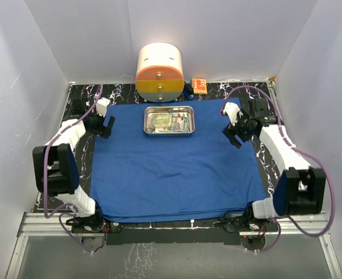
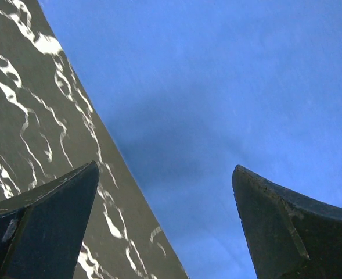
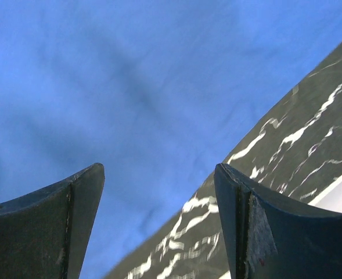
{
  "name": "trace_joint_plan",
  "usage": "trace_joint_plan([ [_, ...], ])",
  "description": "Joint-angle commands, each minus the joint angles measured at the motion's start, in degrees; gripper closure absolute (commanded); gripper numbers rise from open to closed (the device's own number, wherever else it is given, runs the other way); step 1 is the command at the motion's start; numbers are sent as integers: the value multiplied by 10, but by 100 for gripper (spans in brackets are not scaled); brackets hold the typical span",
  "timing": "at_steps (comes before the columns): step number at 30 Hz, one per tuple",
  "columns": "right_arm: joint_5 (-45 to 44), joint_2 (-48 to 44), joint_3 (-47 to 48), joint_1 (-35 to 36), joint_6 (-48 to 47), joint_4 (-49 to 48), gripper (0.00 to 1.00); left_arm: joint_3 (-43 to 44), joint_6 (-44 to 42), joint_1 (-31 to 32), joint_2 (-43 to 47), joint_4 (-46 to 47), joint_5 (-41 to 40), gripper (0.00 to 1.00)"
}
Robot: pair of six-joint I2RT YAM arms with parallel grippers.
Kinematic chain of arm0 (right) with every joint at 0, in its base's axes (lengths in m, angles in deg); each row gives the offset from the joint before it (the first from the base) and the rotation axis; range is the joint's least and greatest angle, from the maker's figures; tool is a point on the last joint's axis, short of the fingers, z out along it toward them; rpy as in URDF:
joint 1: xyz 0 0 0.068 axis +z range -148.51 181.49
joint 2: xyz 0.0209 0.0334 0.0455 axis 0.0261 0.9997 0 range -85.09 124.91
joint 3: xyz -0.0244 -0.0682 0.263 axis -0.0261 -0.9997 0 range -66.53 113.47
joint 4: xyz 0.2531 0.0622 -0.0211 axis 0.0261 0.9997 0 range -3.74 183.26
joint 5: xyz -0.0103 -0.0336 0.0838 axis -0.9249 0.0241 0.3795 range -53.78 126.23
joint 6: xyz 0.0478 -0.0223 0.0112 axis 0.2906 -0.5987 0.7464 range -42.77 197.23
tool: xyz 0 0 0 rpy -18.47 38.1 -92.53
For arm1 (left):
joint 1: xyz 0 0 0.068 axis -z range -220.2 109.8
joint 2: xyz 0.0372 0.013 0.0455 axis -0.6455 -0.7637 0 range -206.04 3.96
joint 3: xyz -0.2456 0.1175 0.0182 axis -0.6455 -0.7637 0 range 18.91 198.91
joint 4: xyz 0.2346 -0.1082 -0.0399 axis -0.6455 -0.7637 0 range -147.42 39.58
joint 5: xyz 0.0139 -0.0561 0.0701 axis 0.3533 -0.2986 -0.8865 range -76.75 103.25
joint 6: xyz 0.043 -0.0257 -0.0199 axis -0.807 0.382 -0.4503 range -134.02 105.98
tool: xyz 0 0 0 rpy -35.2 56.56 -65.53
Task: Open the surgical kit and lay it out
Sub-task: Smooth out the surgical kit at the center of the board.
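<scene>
In the top view, the blue cloth [image 1: 171, 168] is lying spread flat over the middle of the surface [image 1: 127, 93]. The steel tray [image 1: 169, 121] is sitting on the cloth's upper centre, with small instruments and packets inside, too small to tell apart. The left tool [image 1: 105, 127] is hovering at the upper left edge of the cloth and the right tool [image 1: 237, 135] at the upper right edge, probably so that each one is taking care of its own side of the wrap.

In the left wrist view, the left tool is standing spread wide with nothing between its fingers [image 2: 49, 226]. The cloth edge is running diagonally below it, with bare surface at the left.

In the right wrist view, the right tool is also spread and empty, over the opposite cloth edge. I judge the wrap is open, and the tray's contents are waiting to be laid out.
</scene>
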Motion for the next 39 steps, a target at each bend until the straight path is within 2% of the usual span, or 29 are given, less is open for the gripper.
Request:
trace_joint_plan([
  [1,2,82,65,-2,220,-272,25,72,44,2,-69,52,-2,2],
  [4,-25,146,100,-1,282,-354,25,125,59,2,-124,64,-8,2],
  [8,-59,229,154,-1,331,-409,25,196,84,1,-193,70,-10,2],
  [13,-97,317,201,-2,347,-460,25,266,101,2,-270,82,-22,3],
  [18,-106,393,246,-2,361,-480,25,341,97,1,-341,56,-35,3],
  [23,-113,455,270,-1,362,-487,25,342,88,2,-365,71,-37,3],
  [30,-104,483,281,-1,356,-478,26,366,82,2,-385,47,-40,3],
  [39,-134,509,303,3,325,-447,26,387,29,2,-406,12,-67,3],
])
